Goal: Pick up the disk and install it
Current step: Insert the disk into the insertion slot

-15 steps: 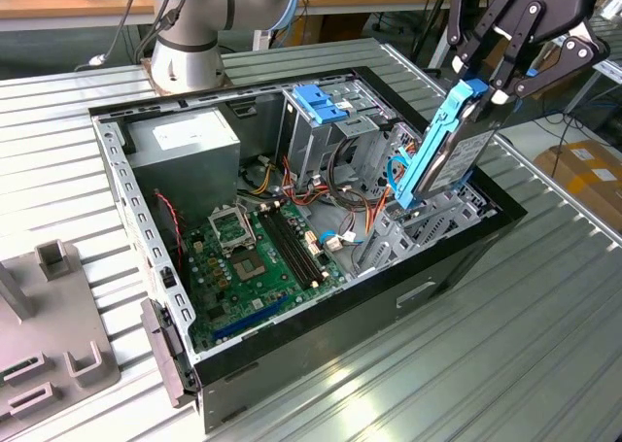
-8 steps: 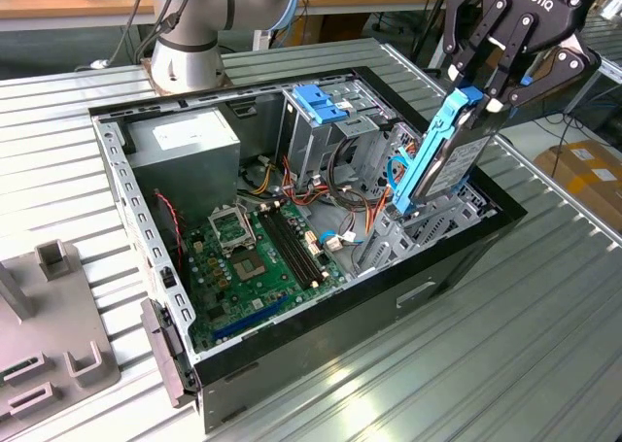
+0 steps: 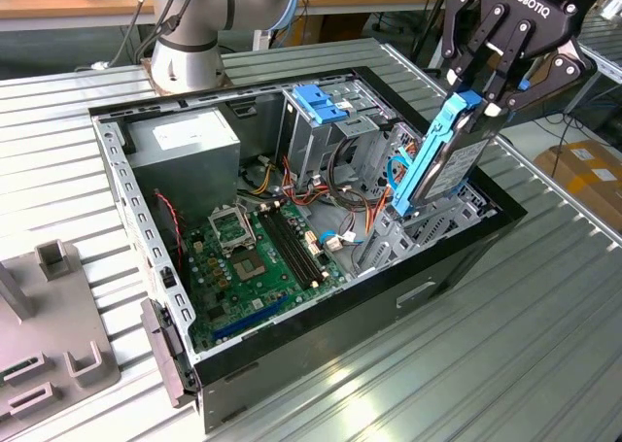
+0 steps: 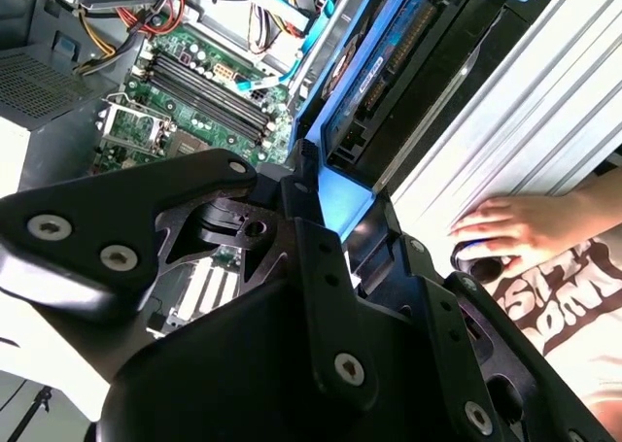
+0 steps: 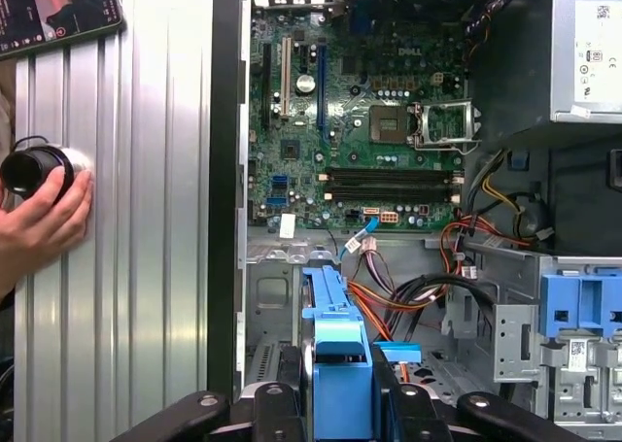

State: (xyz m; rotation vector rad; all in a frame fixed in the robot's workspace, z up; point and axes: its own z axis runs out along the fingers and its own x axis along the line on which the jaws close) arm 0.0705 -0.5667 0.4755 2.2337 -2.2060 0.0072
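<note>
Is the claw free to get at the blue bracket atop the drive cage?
Probably not now: the claw is shut on the disk and so is occupied, though the blue bracket itself sits uncovered.

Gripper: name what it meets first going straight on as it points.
Shut on the disk, the gripper points down into the computer case. The disk's lower end would likely meet the metal drive bay beneath it first, though depth is unclear.
</note>
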